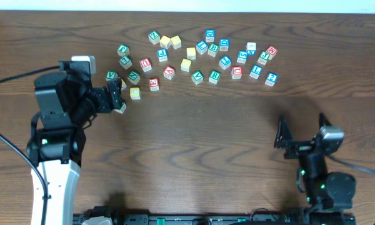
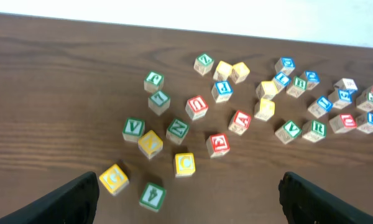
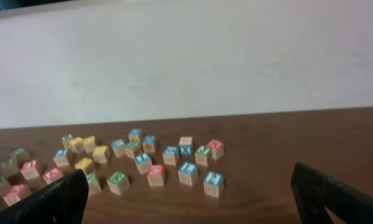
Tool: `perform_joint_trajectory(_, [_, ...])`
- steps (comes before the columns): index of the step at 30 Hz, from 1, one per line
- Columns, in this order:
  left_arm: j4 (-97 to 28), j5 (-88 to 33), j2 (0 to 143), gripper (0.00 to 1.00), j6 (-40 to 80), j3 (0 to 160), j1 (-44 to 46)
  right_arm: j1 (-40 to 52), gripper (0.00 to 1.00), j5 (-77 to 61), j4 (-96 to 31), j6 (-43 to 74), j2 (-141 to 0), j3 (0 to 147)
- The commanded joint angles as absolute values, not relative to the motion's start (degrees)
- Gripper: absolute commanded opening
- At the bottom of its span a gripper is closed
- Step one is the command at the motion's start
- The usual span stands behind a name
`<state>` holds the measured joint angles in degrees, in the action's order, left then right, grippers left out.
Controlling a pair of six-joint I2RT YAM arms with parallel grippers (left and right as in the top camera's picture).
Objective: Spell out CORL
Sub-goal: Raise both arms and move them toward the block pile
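Many small letter cubes lie scattered along the far half of the table. My left gripper [image 1: 119, 98] [image 2: 189, 208] hangs open over the left end of the scatter, holding nothing. Between and just ahead of its fingers lie a yellow cube with a pale C [image 2: 184, 164] [image 1: 134, 93], a second yellow cube [image 2: 114, 179], a third [image 2: 150, 144] and a green-lettered cube [image 2: 151, 196]. A green R cube [image 2: 314, 129] [image 1: 214, 76] sits mid-scatter. Blue-lettered cubes [image 1: 270, 79] lie at the right end; I cannot read which is the L. My right gripper [image 1: 301, 130] [image 3: 189, 202] stands open near the front right, far from the cubes.
Red-lettered cubes [image 1: 154, 84] and other green ones [image 1: 125, 61] are mixed into the scatter, close together. More yellow cubes [image 1: 186, 64] lie in the middle of it. Bare wood table [image 1: 206, 137] stretches between the cubes and the front edge.
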<state>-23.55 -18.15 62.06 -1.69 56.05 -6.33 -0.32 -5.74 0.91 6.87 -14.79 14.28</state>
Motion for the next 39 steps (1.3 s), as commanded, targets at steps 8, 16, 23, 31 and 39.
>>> perform_joint_trajectory(8, [-24.7,-19.0,68.0,0.91,-1.2,64.3,-6.3,-0.3,0.99,-8.1,-3.4,6.1,-42.0,38.3])
perform_joint_trajectory(16, [-32.4,-19.0,72.1,0.91,0.1,72.7,-6.3,-0.3,0.99,-12.6,-21.5,4.4,-60.2,60.5])
perform_joint_trajectory(23, [-40.7,-19.0,78.3,0.91,0.0,79.9,-6.3,-0.3,0.99,-12.6,-41.2,4.4,-72.2,76.4])
perform_joint_trajectory(31, [-58.5,-19.0,92.0,0.91,-3.4,99.0,-6.0,-0.3,0.99,-17.7,-53.6,4.4,-81.7,87.7])
perform_joint_trajectory(39, [-65.4,-18.9,97.9,0.91,-4.7,105.8,-4.1,-0.3,0.99,-16.9,-60.0,4.1,-86.3,93.3])
